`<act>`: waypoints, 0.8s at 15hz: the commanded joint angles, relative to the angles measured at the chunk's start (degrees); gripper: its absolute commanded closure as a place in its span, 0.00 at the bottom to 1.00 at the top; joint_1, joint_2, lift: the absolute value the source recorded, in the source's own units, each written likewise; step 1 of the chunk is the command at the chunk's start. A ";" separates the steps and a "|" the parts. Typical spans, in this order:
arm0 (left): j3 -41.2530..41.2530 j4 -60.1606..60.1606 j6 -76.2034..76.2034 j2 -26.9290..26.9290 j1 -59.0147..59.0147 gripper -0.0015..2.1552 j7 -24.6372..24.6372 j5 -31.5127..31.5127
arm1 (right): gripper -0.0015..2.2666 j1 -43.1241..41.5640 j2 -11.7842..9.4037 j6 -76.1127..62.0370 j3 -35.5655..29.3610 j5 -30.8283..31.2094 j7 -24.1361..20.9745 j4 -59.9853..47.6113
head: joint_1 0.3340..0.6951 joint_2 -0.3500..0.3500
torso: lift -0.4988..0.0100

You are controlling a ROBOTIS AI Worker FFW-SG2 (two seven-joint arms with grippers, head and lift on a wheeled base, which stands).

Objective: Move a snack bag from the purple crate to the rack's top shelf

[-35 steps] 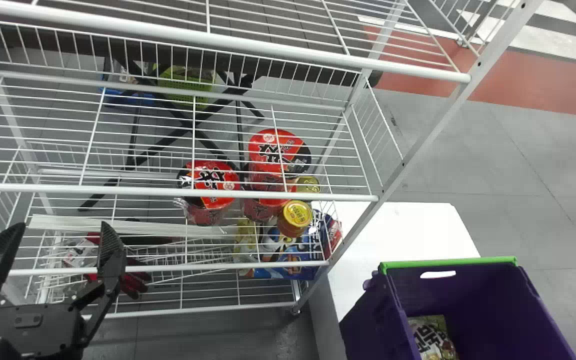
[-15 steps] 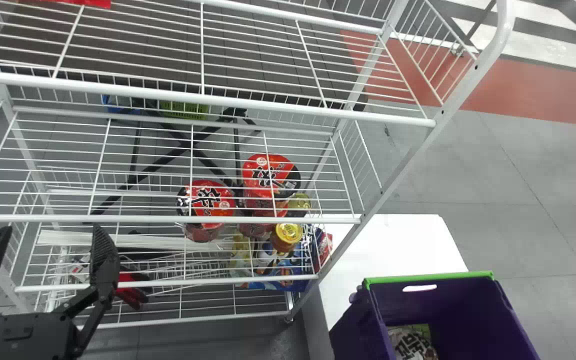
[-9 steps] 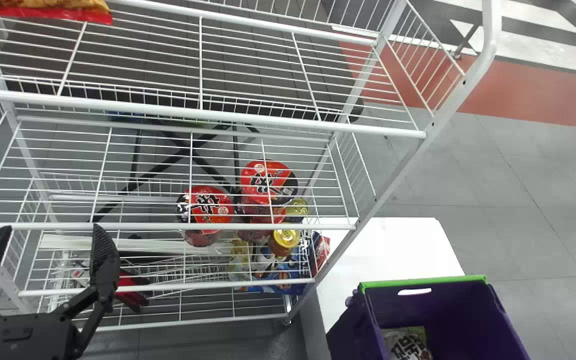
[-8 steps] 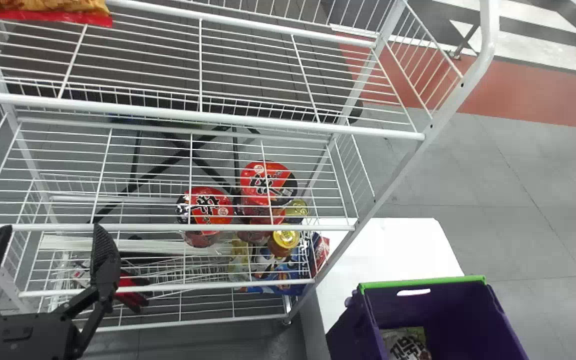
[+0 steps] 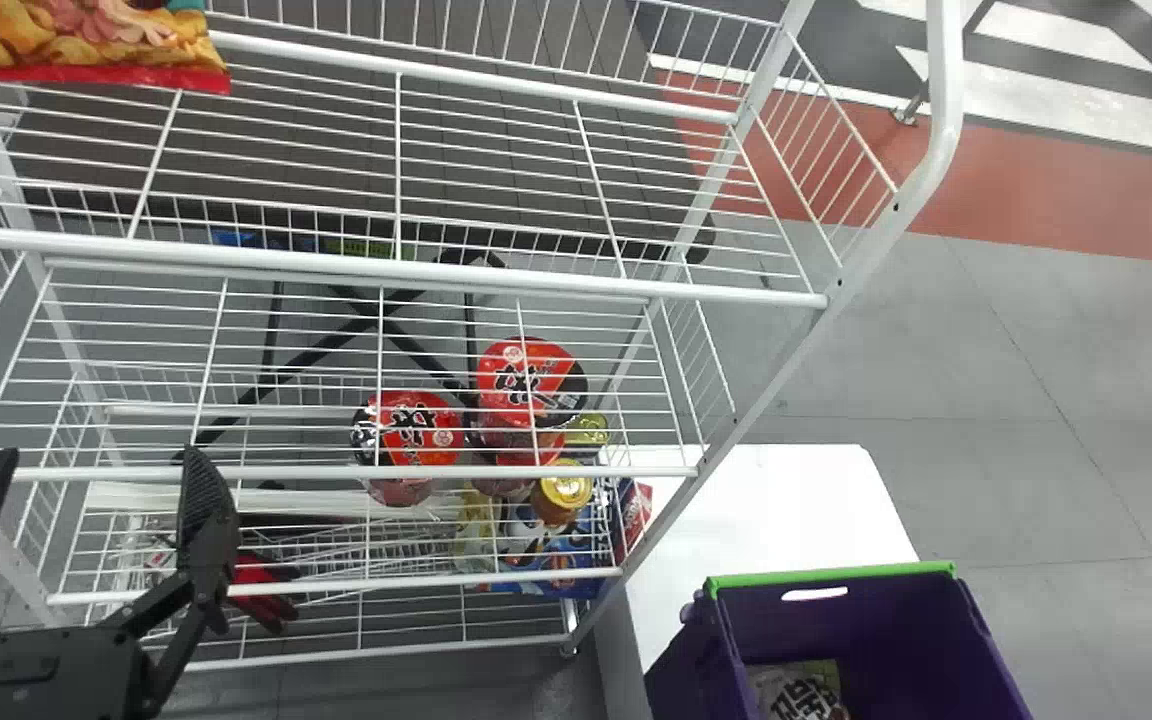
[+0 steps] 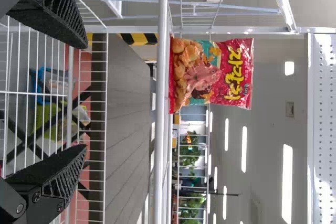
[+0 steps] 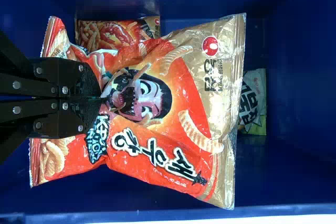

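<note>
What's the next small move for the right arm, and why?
Probably ease the right gripper straight up: it is shut on the shiny orange-and-tan snack bag, which appears framed by the walls of the purple plastic crate.

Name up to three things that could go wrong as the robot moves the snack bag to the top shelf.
The right gripper pinches the orange bag towards one end, so the bag might swing or slip out. Being wide, it may catch the rim of the purple crate. The red snack bag standing on the rack could be knocked over if the new one lands too close.
</note>
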 commanded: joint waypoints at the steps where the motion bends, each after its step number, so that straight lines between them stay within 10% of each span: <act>1: 0.03 -0.12 0.00 0.00 0.07 0.07 0.01 0.00 | 0.89 0.00 0.00 0.29 0.24 0.15 -0.04 -0.34 | 1.00 0.00 | 0.59; 12: 0.12 0.06 0.00 -0.17 -0.02 0.07 -0.17 0.00 | 0.89 -0.09 0.00 0.12 -0.29 0.24 -0.04 -0.69 | 1.00 0.00 | 0.68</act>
